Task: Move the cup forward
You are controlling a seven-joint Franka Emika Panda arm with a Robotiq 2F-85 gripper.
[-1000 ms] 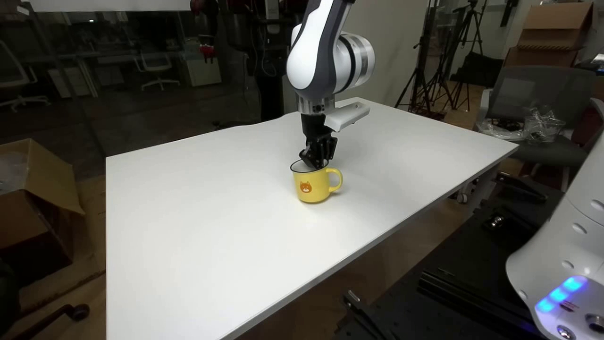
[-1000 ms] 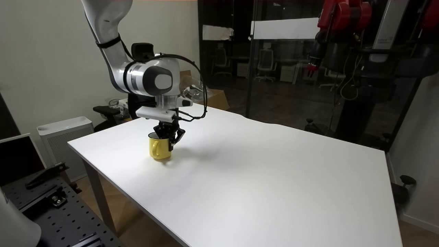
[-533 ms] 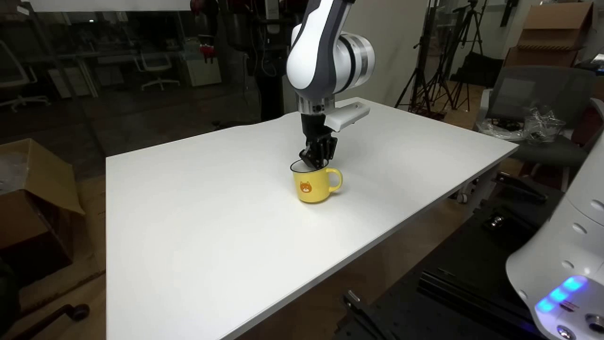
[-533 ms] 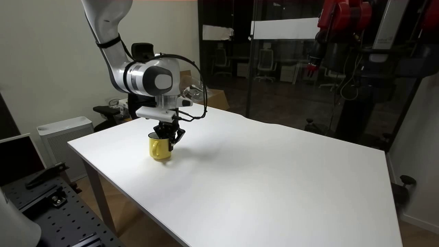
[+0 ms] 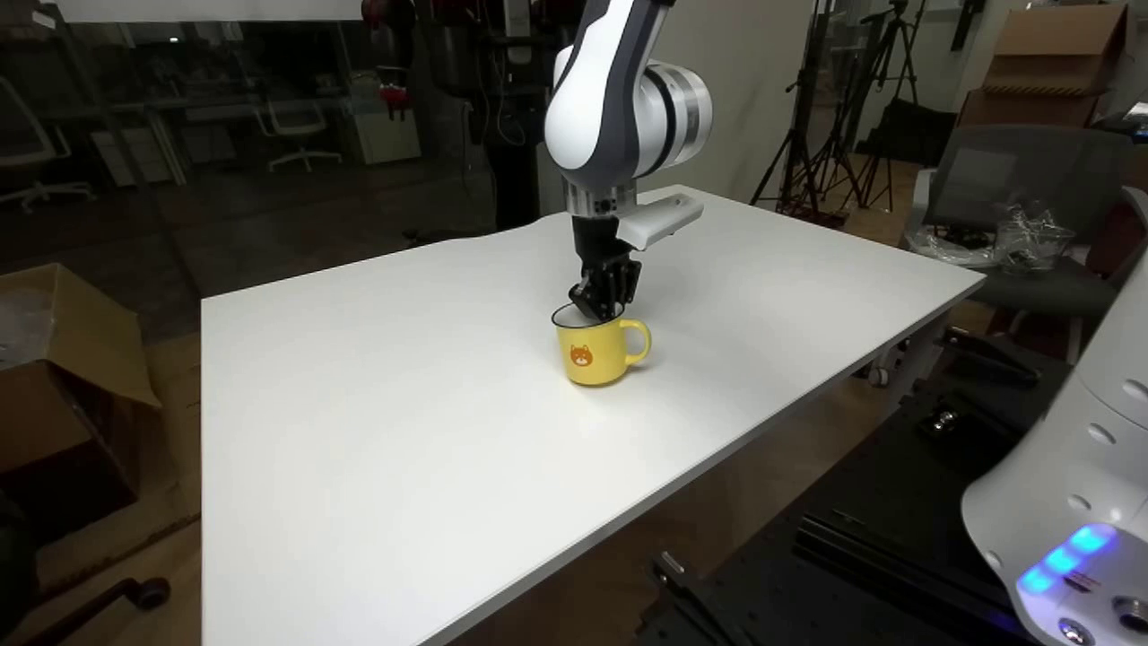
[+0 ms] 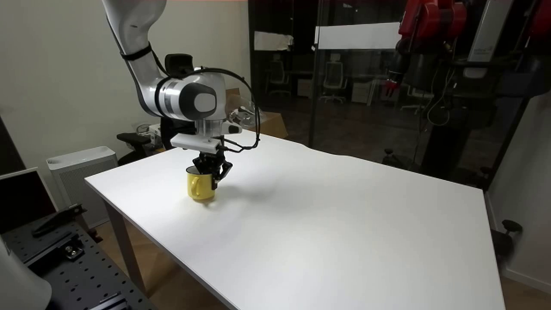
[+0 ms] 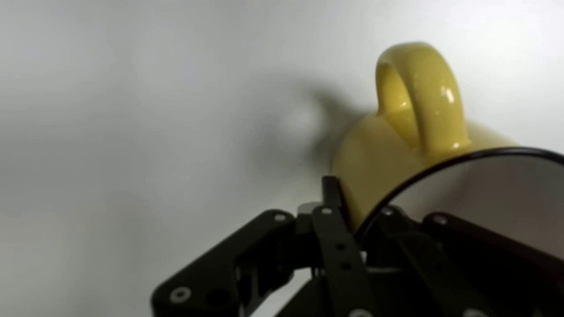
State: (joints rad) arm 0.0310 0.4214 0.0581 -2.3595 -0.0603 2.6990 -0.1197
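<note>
The pincer [image 7: 357,213] is pinching the wall of the yellow mug [image 5: 596,359], one finger [image 7: 332,193] against the outside and the other inside the mouth. The mug is close to upright, with a dark rim, a white interior and an orange animal face on its side; whether its base touches the white table [image 5: 377,431] or hangs just above it, I cannot tell. In an exterior view its handle [image 6: 194,186] shows on the near side, and the mug is toward the left end of the table. The white robot arm [image 6: 176,92] reaches down over it. In an exterior view an open cardboard box [image 5: 103,341] stands left of the table, and to the right a grey office chair [image 5: 1031,184] carries crumpled clear plastic [image 5: 1031,238]. Beyond the table's far side a red robot arm [image 6: 432,19] hangs at the right.
</note>
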